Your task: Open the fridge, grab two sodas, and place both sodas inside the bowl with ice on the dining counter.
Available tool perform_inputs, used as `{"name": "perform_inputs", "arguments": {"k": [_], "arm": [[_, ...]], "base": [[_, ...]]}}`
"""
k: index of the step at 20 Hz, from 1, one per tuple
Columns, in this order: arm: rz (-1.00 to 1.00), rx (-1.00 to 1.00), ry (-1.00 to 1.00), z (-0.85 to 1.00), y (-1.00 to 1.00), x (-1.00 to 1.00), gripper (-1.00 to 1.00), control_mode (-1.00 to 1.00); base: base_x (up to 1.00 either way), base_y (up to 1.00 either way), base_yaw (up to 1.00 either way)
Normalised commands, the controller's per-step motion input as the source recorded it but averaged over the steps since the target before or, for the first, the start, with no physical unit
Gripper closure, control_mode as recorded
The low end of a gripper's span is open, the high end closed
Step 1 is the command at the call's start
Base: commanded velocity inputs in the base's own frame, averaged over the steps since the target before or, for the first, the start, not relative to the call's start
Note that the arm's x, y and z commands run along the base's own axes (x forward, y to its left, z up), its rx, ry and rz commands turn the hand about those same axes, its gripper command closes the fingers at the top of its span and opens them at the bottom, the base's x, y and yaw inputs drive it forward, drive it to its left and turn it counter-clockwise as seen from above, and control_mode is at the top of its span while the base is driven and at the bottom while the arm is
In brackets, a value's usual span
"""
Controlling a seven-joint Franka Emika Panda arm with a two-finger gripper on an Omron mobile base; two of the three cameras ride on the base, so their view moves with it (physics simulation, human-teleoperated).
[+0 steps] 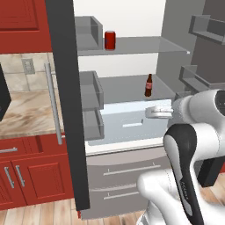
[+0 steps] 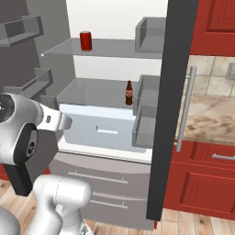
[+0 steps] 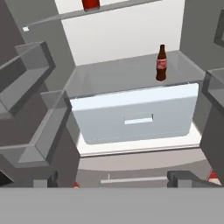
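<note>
The fridge [image 1: 127, 171] [image 2: 101, 179] stands with both upper doors swung open, showing its white inside and grey shelves. A red soda can [image 1: 110, 40] [image 2: 86, 40] [image 3: 90, 4] stands upright on the top shelf. My gripper [image 3: 114, 179] is open and empty. It hangs in front of the fridge at the height of the white inner drawer [image 3: 135, 118], well below the can. The bowl and the dining counter are out of view.
A brown bottle [image 1: 149, 85] [image 2: 129, 93] [image 3: 161, 63] stands on the lower shelf, right of centre. Grey door bins [image 1: 90, 92] [image 2: 147, 103] jut from the open doors on both sides. Red cabinets under a marbled wall countertop [image 1: 26, 110] [image 2: 211, 114] flank the fridge.
</note>
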Motion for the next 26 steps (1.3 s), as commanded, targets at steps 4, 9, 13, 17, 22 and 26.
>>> {"name": "perform_inputs", "arguments": {"k": [4, 9, 13, 17, 22, 26], "arm": [[-0.04, -0.06, 0.01, -0.14, -0.16, 0.00, -1.00, -1.00], [-0.02, 0.00, 0.05, -0.04, -0.06, 0.00, -1.00, -1.00], [-0.12, 0.00, 0.06, 0.00, -0.21, 0.09, -1.00, -1.00], [-0.06, 0.01, 0.00, 0.00, -0.14, 0.08, -1.00, 1.00], [0.00, 0.00, 0.00, 0.00, 0.00, 0.00, -1.00, 1.00], [0.00, 0.00, 0.00, 0.00, 0.00, 0.00, -1.00, 1.00]], "base": [[0.00, 0.00, 0.00], [0.00, 0.00, 0.00], [0.00, 0.00, 0.00], [0.12, -0.06, -0.06], [0.27, 0.02, -0.12], [0.14, 0.10, -0.02]]}}
